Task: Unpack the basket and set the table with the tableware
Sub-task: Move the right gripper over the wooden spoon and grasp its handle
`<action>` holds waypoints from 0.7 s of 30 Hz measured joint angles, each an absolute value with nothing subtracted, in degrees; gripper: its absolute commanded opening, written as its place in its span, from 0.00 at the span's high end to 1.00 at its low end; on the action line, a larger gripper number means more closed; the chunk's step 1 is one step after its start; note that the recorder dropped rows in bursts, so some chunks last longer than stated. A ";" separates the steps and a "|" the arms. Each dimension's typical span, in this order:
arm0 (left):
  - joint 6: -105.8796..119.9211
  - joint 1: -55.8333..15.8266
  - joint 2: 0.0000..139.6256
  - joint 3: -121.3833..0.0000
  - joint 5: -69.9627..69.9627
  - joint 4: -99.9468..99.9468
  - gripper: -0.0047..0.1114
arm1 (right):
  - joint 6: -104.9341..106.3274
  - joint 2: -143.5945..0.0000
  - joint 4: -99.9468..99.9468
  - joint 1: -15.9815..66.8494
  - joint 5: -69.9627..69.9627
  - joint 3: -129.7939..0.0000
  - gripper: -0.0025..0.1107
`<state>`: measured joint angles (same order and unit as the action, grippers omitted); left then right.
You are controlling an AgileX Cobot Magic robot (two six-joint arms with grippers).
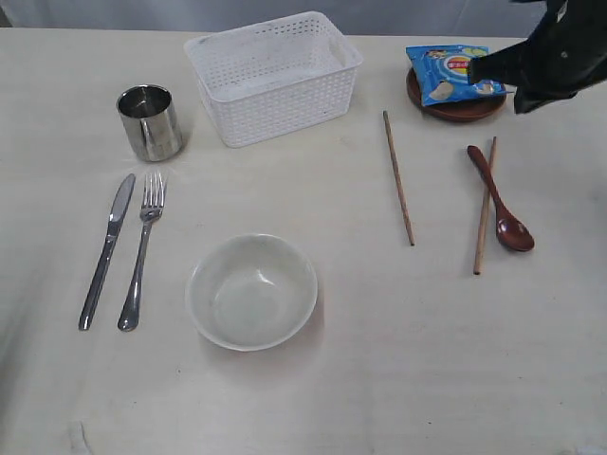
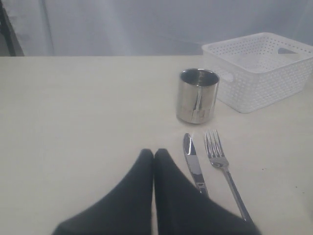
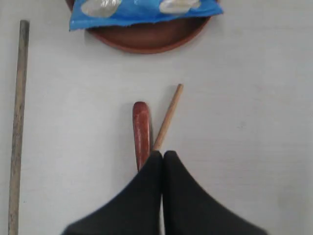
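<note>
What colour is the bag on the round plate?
Blue; the bag shows best in the exterior view.

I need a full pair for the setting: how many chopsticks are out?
2. The first chopstick lies alone, right of the basket; the second chopstick lies farther right, against the wooden spoon. None seems hidden; the basket looks empty.

Basket (image 1: 285, 112), cup (image 1: 150, 123), bowl (image 1: 251, 292) on table (image 1: 398, 379)

The exterior view looks steeply down on the table (image 1: 398, 379) from high above, with the basket (image 1: 275, 76) at the far side. The left wrist view sits low and faces the basket almost level, and shares the basket, the cup (image 2: 197, 96) and the fork (image 2: 222, 166) with the exterior view. The right wrist view looks straight down, close on the spoon (image 3: 141, 132) and the plate (image 3: 146, 41). Both lie right of the basket in the exterior view.
</note>
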<state>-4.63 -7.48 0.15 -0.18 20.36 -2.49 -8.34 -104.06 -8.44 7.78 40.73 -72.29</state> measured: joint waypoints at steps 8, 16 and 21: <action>-4.63 -7.48 0.15 -0.18 20.36 -2.49 0.96 | -4.12 -111.05 -2.22 7.78 42.00 -73.15 0.67; -4.63 -7.48 0.15 -0.18 20.36 -2.49 0.96 | -2.89 -115.91 -2.11 7.78 42.09 -73.24 0.78; -4.63 -7.48 0.15 -0.18 20.36 -2.49 0.96 | -2.78 -118.20 -2.11 7.78 41.98 -73.24 0.78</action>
<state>-4.63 -7.48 0.15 -0.18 20.36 -2.49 -2.78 -118.20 -2.11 7.78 41.98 -73.24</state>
